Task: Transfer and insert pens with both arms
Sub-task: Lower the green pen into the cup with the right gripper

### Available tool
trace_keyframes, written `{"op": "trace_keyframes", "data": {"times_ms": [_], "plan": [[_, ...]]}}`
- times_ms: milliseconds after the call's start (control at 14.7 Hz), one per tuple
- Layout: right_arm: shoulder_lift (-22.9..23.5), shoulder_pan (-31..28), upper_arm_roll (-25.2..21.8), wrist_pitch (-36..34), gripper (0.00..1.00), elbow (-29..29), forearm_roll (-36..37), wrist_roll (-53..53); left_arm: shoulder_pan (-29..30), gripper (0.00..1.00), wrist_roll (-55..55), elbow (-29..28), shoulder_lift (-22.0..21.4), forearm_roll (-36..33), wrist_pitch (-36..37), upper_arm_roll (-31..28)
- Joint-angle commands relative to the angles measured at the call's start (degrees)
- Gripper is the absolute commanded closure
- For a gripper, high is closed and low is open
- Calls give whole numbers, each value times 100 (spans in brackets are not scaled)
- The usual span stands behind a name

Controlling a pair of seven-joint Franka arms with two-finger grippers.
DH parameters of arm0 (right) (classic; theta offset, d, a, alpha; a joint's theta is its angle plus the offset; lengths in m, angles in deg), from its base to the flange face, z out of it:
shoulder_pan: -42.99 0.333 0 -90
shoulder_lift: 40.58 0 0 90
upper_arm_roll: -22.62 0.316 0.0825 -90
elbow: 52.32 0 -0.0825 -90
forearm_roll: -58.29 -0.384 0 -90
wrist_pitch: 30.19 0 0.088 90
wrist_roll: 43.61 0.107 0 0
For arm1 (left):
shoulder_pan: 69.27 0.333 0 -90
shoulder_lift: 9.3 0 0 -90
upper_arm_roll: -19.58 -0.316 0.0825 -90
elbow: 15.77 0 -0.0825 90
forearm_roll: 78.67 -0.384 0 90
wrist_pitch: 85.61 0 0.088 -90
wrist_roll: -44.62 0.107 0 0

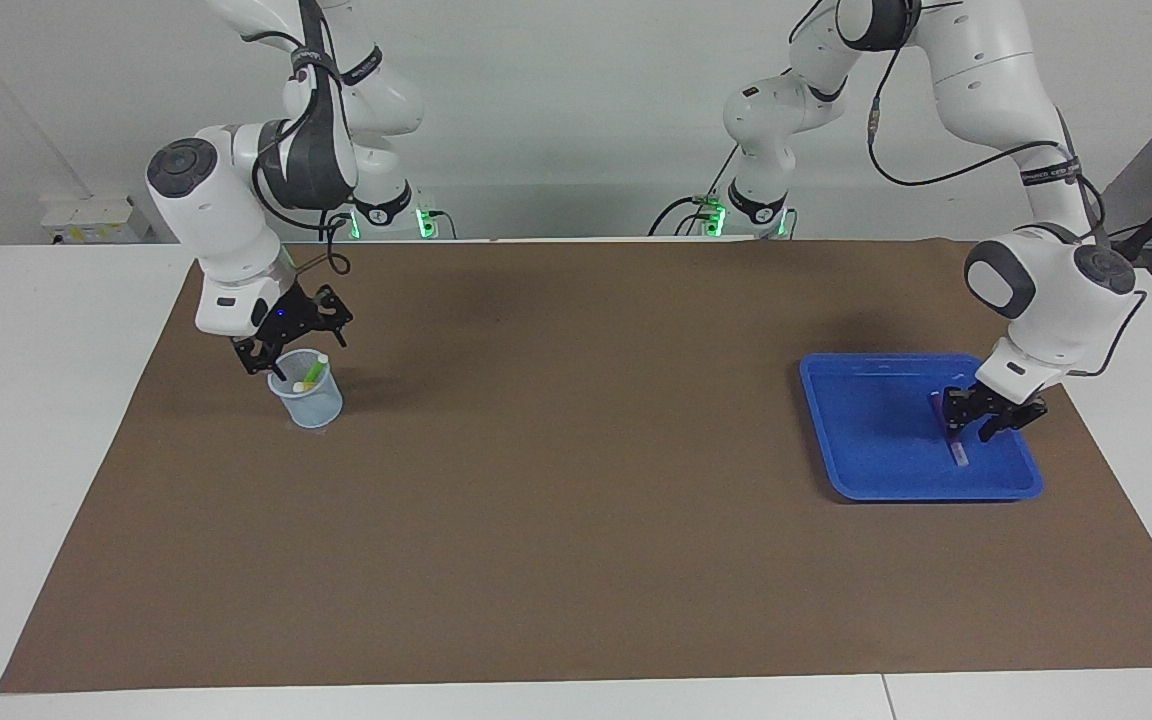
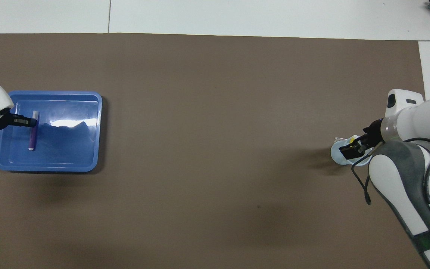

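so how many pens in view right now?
3. Purple pen lies in the blue tray, under the left claw. Green pen and yellow pen stand in the clear cup, mostly hidden overhead by the right claw.

The right arm (image 1: pixel 236 200) comes in from the upper left of the facing view, forearm bent downward, and its right gripper (image 1: pixel 298 350) hangs at the left of the frame with fingers spread apart. The left arm (image 1: pixel 1036 270) drops from the upper right, wrist tilted down, and its left gripper (image 1: pixel 976 415) sits low at the right of the frame, jaws partly parted
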Motion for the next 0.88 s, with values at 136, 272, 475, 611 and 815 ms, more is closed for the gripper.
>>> {"op": "trace_keyframes", "data": {"times_ms": [136,272,475,611,815], "plan": [[-29,-59,37,-138,0,-130,-97,153,20,49,8,62,189,-120,-320,28],[-12,-24,46,-155,0,-200,-97,153,11,49,-1,53,268,-120,-435,28],[-3,-33,55,-356,0,-296,-97,241,-7,49,-18,27,277,-120,-497,28],[50,-24,55,-576,0,-524,-88,477,-24,56,-27,9,277,-120,-550,28],[103,124,151,-805,0,-666,-132,1214,-33,98,-27,9,277,-120,-558,28]]}}
